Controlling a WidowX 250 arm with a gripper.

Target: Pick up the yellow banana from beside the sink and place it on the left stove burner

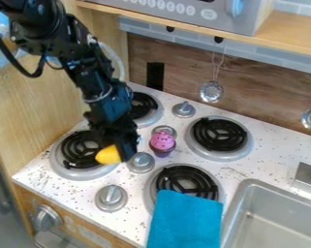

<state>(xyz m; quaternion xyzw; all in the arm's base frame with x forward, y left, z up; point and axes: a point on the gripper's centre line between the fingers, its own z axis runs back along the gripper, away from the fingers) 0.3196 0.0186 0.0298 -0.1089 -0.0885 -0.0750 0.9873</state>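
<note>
The gripper (118, 153) pinches a yellow toy (107, 155) at the right edge of the left front burner (80, 175). Hazards: off-centre grip, possible slip; rightward swing, possible toppling of the cupcake toy (162, 142).

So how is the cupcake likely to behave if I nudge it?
The cupcake may tip rather than slide, since its cup narrows below a wide pink top. It looks like a toy, so probably stiff and fairly light. Its round sides could let it roll once down, though the metal knob close by might stop it.
</note>
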